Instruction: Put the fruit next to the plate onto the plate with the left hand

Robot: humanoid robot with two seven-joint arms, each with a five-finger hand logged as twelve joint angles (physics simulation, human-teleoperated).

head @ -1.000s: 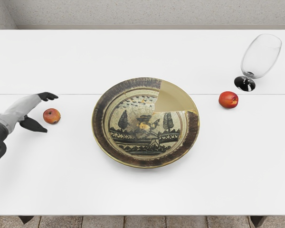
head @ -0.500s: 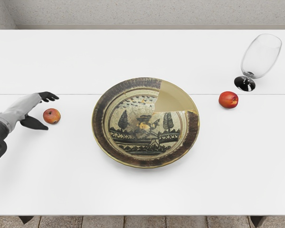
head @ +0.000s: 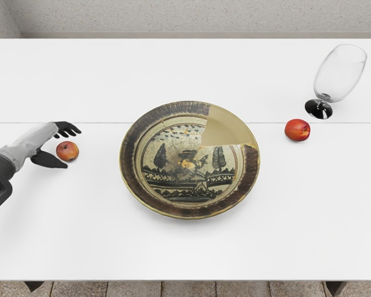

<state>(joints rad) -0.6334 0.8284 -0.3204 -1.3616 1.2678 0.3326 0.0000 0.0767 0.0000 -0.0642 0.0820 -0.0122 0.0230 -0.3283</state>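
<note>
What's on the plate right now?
Nothing lies on the plate; only its painted picture shows. The left fruit sits on the table beside the open left hand. What the plate covers is hidden.

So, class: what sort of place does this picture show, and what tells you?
Probably a simulated dining setting: a white table, a decorated plate in its middle, and a wine glass at the far right.
</note>
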